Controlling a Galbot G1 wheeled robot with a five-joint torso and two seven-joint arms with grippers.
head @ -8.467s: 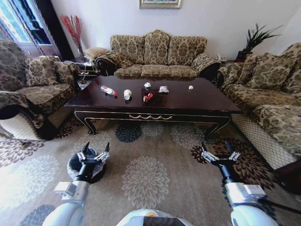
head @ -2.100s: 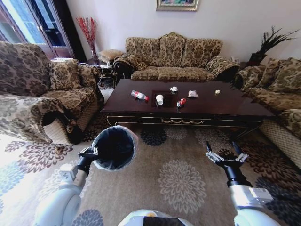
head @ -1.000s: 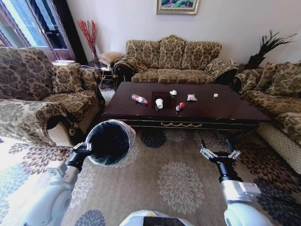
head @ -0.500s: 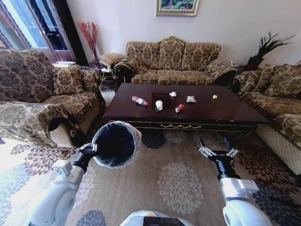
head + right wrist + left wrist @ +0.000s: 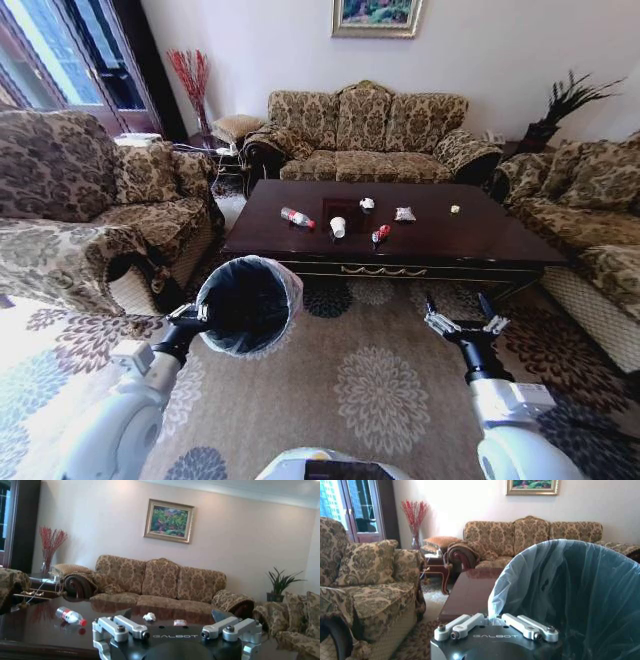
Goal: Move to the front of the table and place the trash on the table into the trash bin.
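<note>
1. Left tool (image 5: 192, 318): clenched on the rim of the bin (image 5: 246, 305), which hangs off the carpet, tilted, mouth open toward the room; presumably carried so the rubbish has a short drop.
2. Right tool (image 5: 458, 322): spread wide, holding nothing, raised over the carpet on the near side of the surface (image 5: 480, 240); likely kept ready for picking.
3. Rubbish, all lying on the surface, well apart from both tools: bottle (image 5: 295, 217) toward the left, cup (image 5: 338, 227) near the middle, red wrapper (image 5: 380, 233) just beside the cup, paper wads (image 5: 367, 203) farther back.
4. Bin contents: only the plastic liner (image 5: 570, 588) is seen inside; nothing binned yet, I judge.
</note>
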